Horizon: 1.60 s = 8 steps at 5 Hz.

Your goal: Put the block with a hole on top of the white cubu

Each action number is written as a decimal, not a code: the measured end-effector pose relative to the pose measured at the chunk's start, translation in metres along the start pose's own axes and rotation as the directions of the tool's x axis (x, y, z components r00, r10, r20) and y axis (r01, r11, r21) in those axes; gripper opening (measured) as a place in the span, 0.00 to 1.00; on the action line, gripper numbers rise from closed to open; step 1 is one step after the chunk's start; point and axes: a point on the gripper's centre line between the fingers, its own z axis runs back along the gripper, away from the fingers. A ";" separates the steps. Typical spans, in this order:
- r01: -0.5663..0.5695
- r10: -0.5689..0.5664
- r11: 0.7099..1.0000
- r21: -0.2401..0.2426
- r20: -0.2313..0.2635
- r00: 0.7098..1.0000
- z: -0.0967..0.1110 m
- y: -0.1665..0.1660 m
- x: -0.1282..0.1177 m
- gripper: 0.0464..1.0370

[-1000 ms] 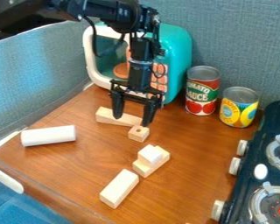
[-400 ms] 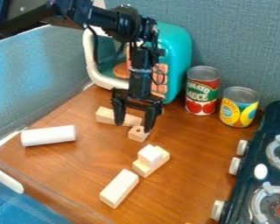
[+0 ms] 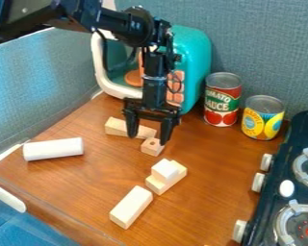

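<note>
The gripper (image 3: 148,136) hangs downward, its fingers (image 3: 165,133) spread apart.

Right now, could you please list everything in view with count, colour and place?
Holed block: one, tan, centre
White cube: one, white, on base block
Base block: one, pale, beneath cube
Rear block: one, pale, behind holed block
Front block: one, pale, table front
Cylinder: one, white, left
Toy oven: one, teal, back
Red can: one, red, right of oven
Yellow can: one, yellow, beside red can
Stove: one, black, right edge
Knobs: three, white, stove's left
Table: one, brown, beneath
Walls: two, blue, back and left
Arm: one, black, upper left
Pincer: one, black, over holed block
</note>
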 end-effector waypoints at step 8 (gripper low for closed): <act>0.182 -0.192 0.981 0.067 0.229 0.954 0.046 -0.032 -0.031 0.54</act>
